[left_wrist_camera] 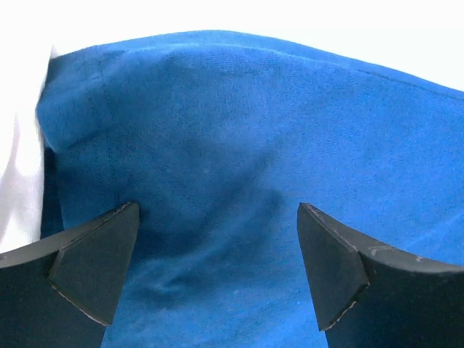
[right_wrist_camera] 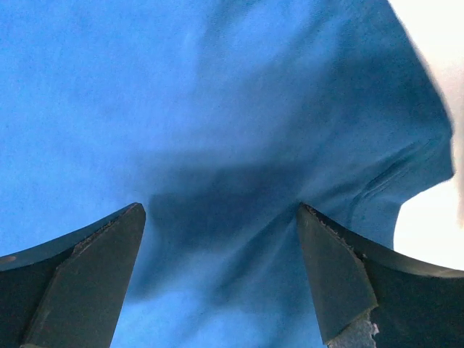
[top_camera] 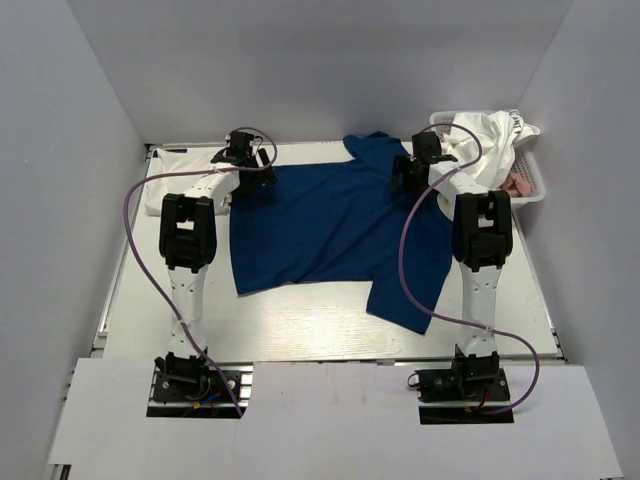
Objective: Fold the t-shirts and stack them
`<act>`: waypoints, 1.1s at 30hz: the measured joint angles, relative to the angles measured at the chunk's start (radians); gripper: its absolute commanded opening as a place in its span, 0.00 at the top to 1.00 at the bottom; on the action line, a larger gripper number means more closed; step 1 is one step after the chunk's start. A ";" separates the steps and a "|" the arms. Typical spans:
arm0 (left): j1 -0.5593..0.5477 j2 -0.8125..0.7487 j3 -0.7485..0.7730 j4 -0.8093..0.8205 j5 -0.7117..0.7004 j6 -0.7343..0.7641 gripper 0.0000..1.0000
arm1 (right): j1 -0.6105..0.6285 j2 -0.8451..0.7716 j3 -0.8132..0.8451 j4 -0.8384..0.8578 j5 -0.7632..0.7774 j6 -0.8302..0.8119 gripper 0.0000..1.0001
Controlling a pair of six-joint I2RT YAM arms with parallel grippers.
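Note:
A navy blue t-shirt [top_camera: 335, 228] lies spread on the table, plain side up, one sleeve reaching the near right. My left gripper [top_camera: 243, 152] is open at the shirt's far left edge; in the left wrist view its fingers [left_wrist_camera: 101, 261] straddle blue cloth [left_wrist_camera: 217, 181]. My right gripper [top_camera: 408, 172] is open over the shirt's far right part; its fingers [right_wrist_camera: 333, 283] stand apart right above blue cloth [right_wrist_camera: 217, 145]. White t-shirts [top_camera: 487, 140] and a pink one [top_camera: 517, 184] are heaped in the basket.
A white mesh basket [top_camera: 531, 180] stands at the far right corner. A folded white cloth [top_camera: 160, 182] lies at the far left beside the left arm. White walls close in the table on three sides.

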 measured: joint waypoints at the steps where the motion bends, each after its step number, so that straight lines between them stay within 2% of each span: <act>1: 0.002 0.006 0.011 -0.005 0.005 0.000 0.00 | 0.000 -0.001 0.001 -0.005 -0.012 -0.014 0.10; 5: -0.002 -0.003 0.013 -0.032 0.020 0.015 0.00 | 0.016 -0.105 -0.112 0.021 -0.061 -0.065 0.10; 8: -0.012 -0.057 -0.033 -0.045 0.041 0.029 0.00 | 0.048 -0.276 -0.241 0.031 -0.090 -0.099 0.10; 10: -0.020 -0.146 -0.117 -0.053 0.060 0.033 0.00 | 0.072 -0.424 -0.320 0.060 -0.113 -0.117 0.10; 14: -0.035 -0.499 -0.412 -0.034 0.075 0.009 0.00 | 0.109 -0.732 -0.460 0.174 -0.139 -0.108 0.10; 18: -0.039 -0.962 -0.739 0.014 0.073 -0.063 0.00 | 0.091 -1.101 -0.783 0.390 -0.146 -0.042 0.10; 20: -0.039 -1.132 -0.879 0.027 0.071 -0.104 0.00 | 0.079 -1.228 -0.930 0.472 -0.149 -0.006 0.10; 22: -0.039 -1.225 -0.986 0.008 0.057 -0.140 0.00 | 0.079 -1.270 -0.989 0.456 -0.164 0.033 0.10; 29: -0.023 -1.247 -1.271 -0.083 -0.013 -0.232 0.00 | 0.083 -1.297 -1.068 0.232 -0.138 0.183 0.10; 33: -0.018 -1.229 -1.327 -0.058 -0.010 -0.253 0.09 | 0.084 -1.374 -1.173 0.105 -0.100 0.224 0.10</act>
